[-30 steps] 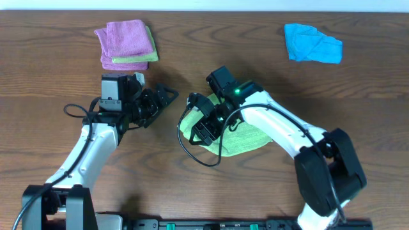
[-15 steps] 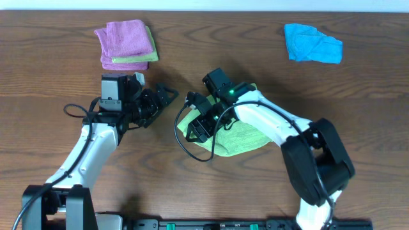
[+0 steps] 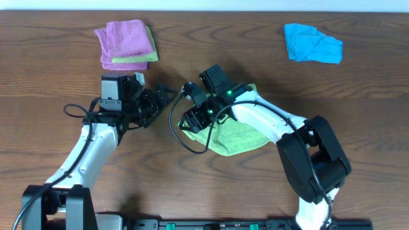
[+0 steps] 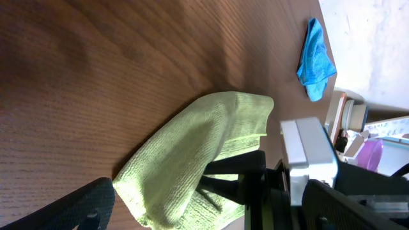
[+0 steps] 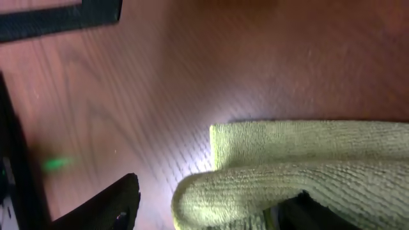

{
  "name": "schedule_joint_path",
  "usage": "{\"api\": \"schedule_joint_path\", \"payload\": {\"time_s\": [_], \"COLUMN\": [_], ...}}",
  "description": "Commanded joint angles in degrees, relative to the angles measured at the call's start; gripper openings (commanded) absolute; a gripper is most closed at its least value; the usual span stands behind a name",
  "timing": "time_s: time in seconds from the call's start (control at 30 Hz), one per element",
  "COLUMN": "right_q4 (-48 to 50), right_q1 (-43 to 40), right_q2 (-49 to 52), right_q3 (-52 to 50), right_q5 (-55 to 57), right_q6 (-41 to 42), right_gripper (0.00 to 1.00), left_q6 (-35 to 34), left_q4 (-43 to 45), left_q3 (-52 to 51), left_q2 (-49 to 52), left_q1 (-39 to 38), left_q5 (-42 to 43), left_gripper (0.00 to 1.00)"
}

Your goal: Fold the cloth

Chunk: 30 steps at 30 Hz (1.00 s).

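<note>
Wide-spread left hand (image 3: 163,101), right hand (image 3: 189,121) angled down, partly parted, grip unclear.

A robotics lab bench (2 cabled arms (image 3: 89,147) on a wood table (image 3: 358,96)).

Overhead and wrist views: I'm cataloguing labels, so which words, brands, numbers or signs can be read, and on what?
None can be read.
Left arm's grey box: a small pale mark, too small to read.
Green cloth: no tag or lettering in view.
</note>
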Motion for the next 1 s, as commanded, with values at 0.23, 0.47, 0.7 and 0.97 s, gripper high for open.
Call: {"api": "schedule_joint_path", "payload": {"time_s": [0.23,0.47,0.7,0.97], "right_q4": [9.9,20.0,22.6,24.1], "right_q1": [1.6,1.4,0.1,-2.9], "right_q2": [5.7,6.0,6.0,5.9], "right_q3": [0.4,0.4,0.4,0.5], "right_q5": [0.2,6.0,10.1,11.4], "right_q6": [6.0,9.2,10.3,13.4], "right_gripper": [0.55,0.5,0.48,0.48], "left_q6": [2.0,5.0,9.0,13.5], "left_q4": [0.8,0.0,-2.3,-13.4], "left_q3": [0.8,0.8,0.8,0.7], "left_q2": [0.2,0.2,0.2,0.3], "left_q1": [2.4,8.3,8.8,8.7], "left_q5": [3.8,10.4,13.7,13.9], "left_gripper": [0.95,0.95,0.95,0.95]}}
